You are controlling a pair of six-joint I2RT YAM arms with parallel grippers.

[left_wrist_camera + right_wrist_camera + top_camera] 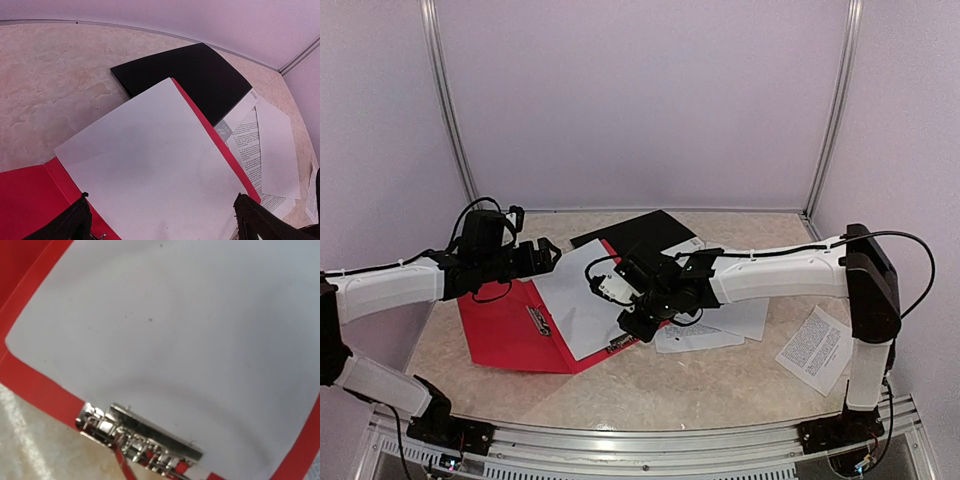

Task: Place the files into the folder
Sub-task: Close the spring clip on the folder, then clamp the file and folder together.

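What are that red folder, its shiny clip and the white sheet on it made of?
The red folder: probably plastic or coated card; smooth, even colour with a faint sheen.
The clip: metal, likely plated steel; mirror-bright with embossed marks.
The white sheet: thin matte paper; it bows slightly.

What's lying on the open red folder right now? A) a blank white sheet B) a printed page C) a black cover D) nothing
A: a blank white paper sheet lies on the open red plastic folder, its near edge at the silver metal clip. The printed white sheets lie off the folder to the right.
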